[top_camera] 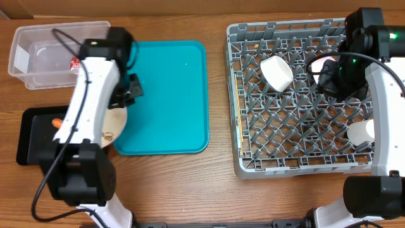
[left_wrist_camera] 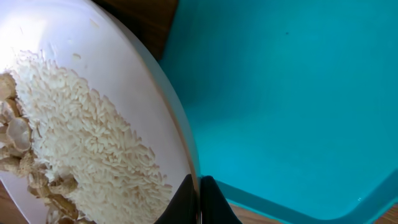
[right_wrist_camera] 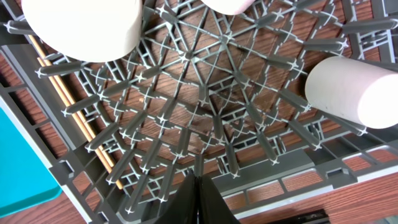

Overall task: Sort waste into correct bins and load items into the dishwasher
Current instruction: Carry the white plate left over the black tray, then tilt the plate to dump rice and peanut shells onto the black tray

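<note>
Quick update from us: our left gripper (left_wrist_camera: 199, 202) has its fingers pinched tight on the rim of the plate (left_wrist_camera: 118, 56). It's holding the plate over the teal tray's (left_wrist_camera: 286, 93) left edge. The plate is carrying a pile of rice (left_wrist_camera: 93, 143) plus peanuts (left_wrist_camera: 18, 137), so we reckon the step in hand is dumping those scraps.

The black tray (top_camera: 28, 136), just off the teal tray's near-left corner, has the carrot (top_camera: 57, 122) in it. That looks like our food bin. The clear tub (top_camera: 38, 69), off the teal tray's far-left corner, holds the red wrapper (top_camera: 74, 62), so it's not the one we want.

How we'd do it:
- Keep the plate level while moving away from the teal tray. It's a rim-only grip with a loaded plate hanging off it, so jerks are bad news.
- Don't tilt until the plate is over the middle of the black tray.
- Tip slowly, low edge pointing into the tray. Peanuts will probably roll first, and the rice may cling and need a steeper angle.

Our right gripper (right_wrist_camera: 199, 196) hangs over the dish rack (top_camera: 235, 95) on the teal tray's right side, fingers closed together on nothing. The chopsticks (right_wrist_camera: 68, 106), a bowl (right_wrist_camera: 81, 25) and the cup (right_wrist_camera: 351, 90) are in there.
</note>
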Robot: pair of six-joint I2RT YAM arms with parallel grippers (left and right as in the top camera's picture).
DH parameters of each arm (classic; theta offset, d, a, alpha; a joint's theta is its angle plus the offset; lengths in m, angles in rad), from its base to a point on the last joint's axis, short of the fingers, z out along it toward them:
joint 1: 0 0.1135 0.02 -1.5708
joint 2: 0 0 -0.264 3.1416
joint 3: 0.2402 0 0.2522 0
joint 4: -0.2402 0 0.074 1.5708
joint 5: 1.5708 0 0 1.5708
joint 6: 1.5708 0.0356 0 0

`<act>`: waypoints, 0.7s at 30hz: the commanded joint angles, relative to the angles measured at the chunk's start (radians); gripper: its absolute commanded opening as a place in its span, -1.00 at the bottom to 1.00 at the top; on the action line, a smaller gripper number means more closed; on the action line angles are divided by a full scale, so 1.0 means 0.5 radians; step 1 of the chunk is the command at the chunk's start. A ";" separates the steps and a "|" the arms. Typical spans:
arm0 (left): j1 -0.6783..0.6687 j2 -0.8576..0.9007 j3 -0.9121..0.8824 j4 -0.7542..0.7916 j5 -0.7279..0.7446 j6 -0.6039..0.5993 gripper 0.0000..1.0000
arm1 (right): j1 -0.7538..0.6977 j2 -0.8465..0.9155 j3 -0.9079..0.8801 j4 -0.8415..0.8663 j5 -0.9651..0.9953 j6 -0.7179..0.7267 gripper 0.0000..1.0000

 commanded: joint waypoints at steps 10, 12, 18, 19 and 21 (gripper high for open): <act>0.468 -0.040 0.052 0.035 0.384 0.332 -0.92 | -0.002 -0.011 0.011 -0.004 -0.011 -0.003 -0.91; 0.537 -0.040 0.052 0.056 0.481 0.397 -0.91 | -0.002 -0.011 0.011 -0.004 -0.015 0.002 -0.91; 0.678 -0.040 0.052 0.116 0.632 0.481 -0.92 | -0.002 -0.011 0.011 -0.003 -0.016 0.002 -0.91; 0.702 -0.040 0.052 0.124 0.684 0.505 -0.91 | -0.002 -0.011 0.011 -0.003 -0.016 0.002 -0.91; 0.744 -0.040 0.052 0.140 0.772 0.542 -0.92 | -0.002 -0.011 0.011 -0.004 -0.017 0.002 -0.91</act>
